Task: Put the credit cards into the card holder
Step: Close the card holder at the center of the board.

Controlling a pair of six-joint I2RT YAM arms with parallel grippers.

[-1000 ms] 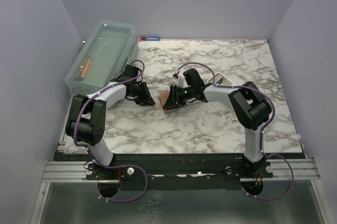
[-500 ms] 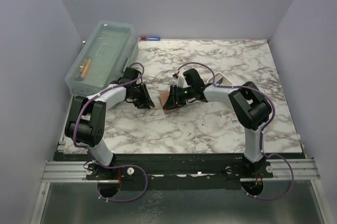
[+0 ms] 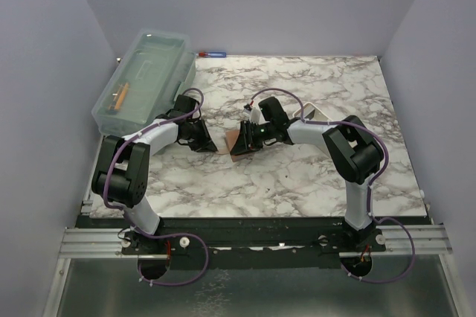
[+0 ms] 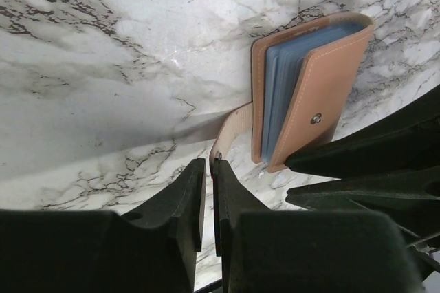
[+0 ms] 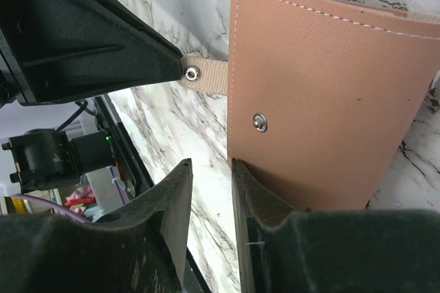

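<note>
— Where is the holder?
— On the table, between the two grippers. It is partly open, and blue leaves show inside. I cannot tell whether they are cards or sleeves.
— The left gripper?
— Its fingers are almost together, at the strap's end but not yet pinching it.
— And the right gripper?
— There is a narrow gap with only marble showing through it and nothing pinched. One finger lies against the cover's corner, below the snap.
</note>
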